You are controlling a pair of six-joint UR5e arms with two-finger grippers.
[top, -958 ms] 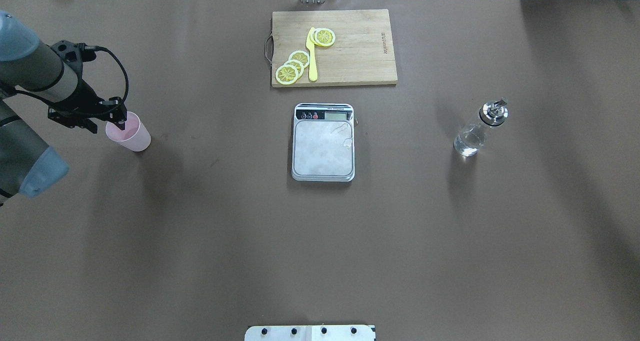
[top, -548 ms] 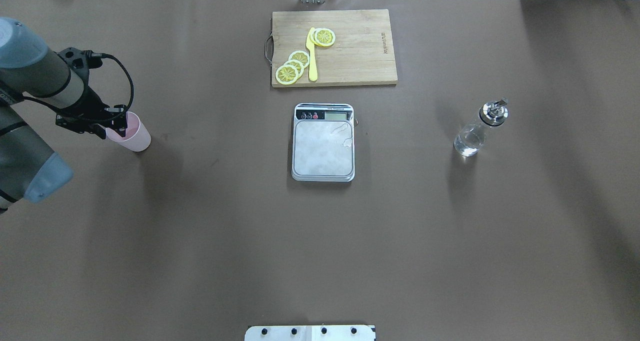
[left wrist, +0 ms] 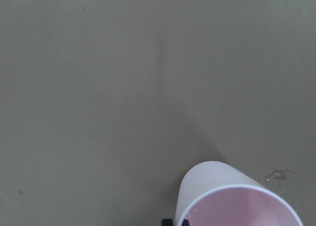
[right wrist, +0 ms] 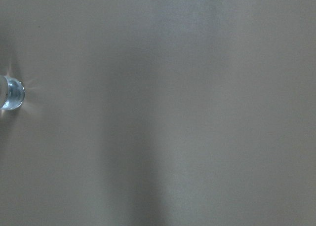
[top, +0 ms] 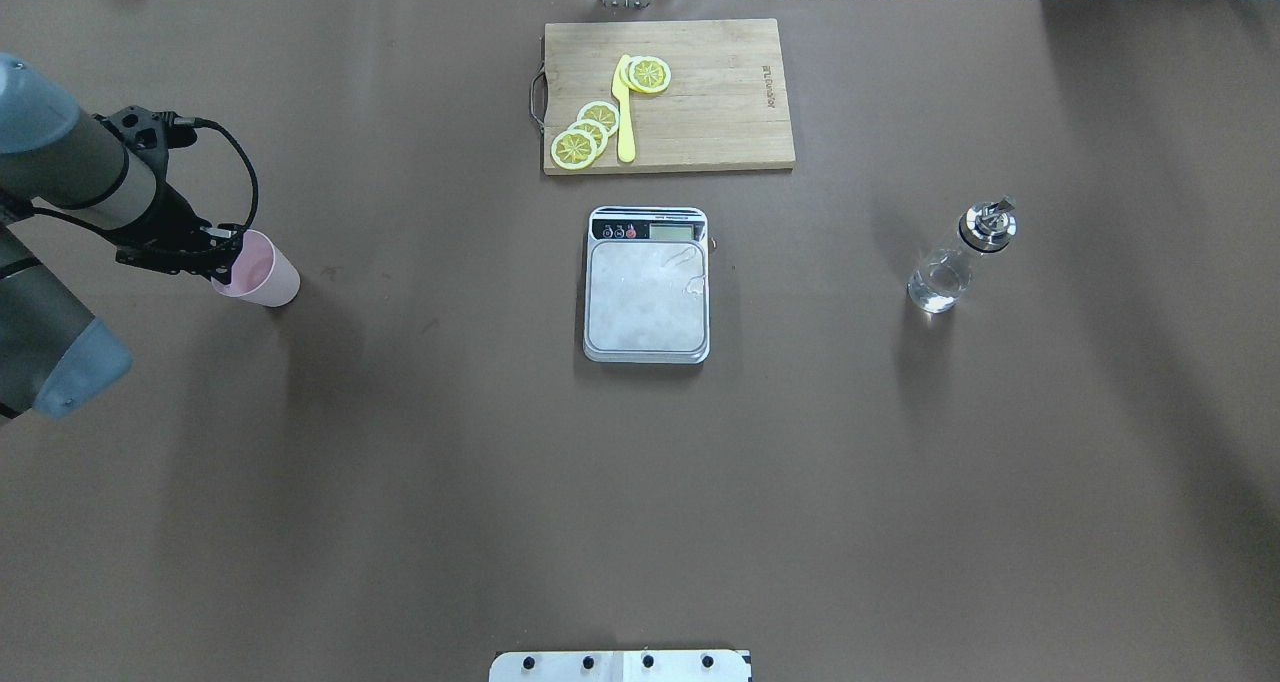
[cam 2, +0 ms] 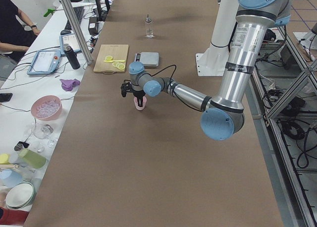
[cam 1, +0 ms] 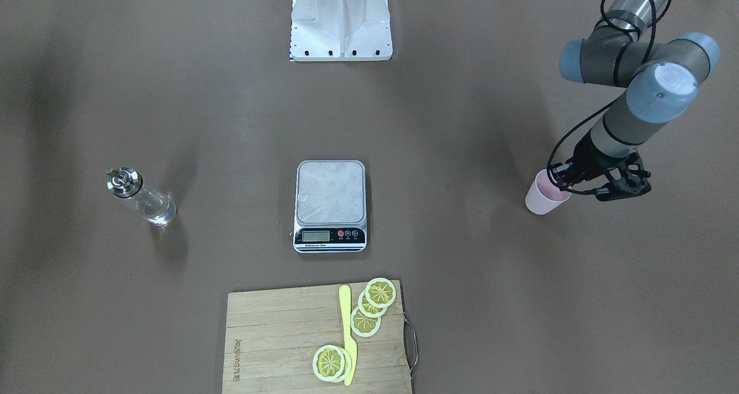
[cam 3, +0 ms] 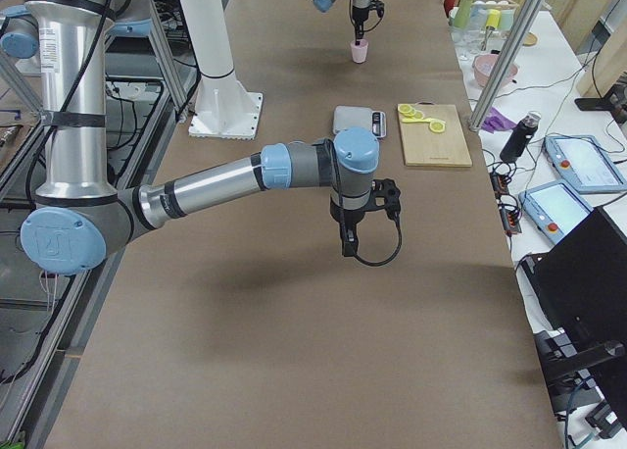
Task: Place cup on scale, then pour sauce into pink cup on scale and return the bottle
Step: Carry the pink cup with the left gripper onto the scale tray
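Brown paper covers the table [top: 640, 502], and the pink cup [top: 268, 280] stands on it at the far left of the overhead view, well apart from the scale [top: 647, 302] at the centre. At the cup's left rim sits the left gripper [top: 228, 259], its jaws straddling the cup wall, though I cannot tell whether they are pinching it; the right gripper [cam 3: 348, 243] hangs over the paper in the right-side view, its jaw state also unclear. Toward the right of the overhead view stands the bottle [top: 950, 262], and above the scale lies a wooden cutting board [top: 710, 112] with lemon slices [top: 585, 137] and a yellow knife [top: 625, 127].
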